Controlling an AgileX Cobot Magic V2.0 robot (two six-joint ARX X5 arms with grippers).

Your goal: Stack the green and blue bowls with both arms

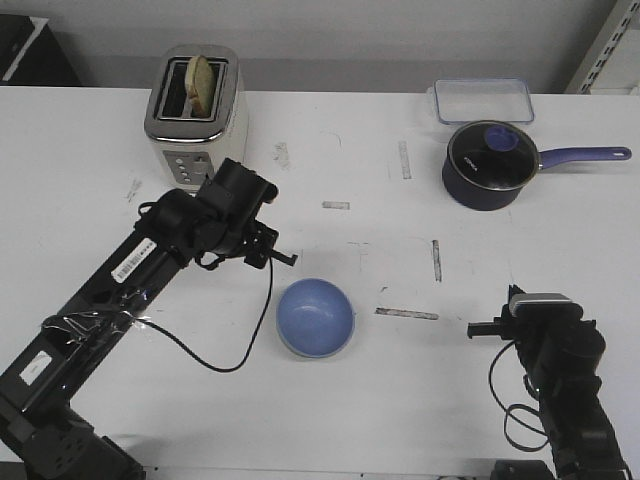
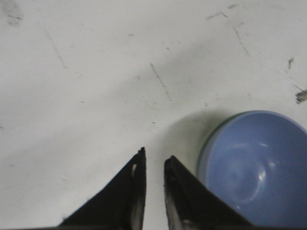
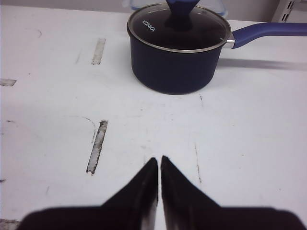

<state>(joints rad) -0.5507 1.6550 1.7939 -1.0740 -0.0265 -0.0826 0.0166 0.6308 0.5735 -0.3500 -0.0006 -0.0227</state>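
White table (image 1: 400, 400), scuffed and marked with worn tape strips, fills the front view. Near its middle sits the blue bowl (image 1: 315, 317), nested in the green bowl (image 2: 205, 146), of which only a thin pale rim shows along the blue one's edge. The left gripper (image 1: 283, 256) hangs just up and left of the stack, touching nothing; its fingers (image 2: 135, 191) stand a narrow gap apart, with nothing between them. The right gripper (image 1: 478, 328) is well apart from the bowls on the right side, jaws together and empty. A toaster (image 1: 194, 115) with bread (image 1: 201, 82) stands at the back left; a lidded saucepan (image 1: 488, 163) and a clear box (image 1: 482, 100) sit back right.
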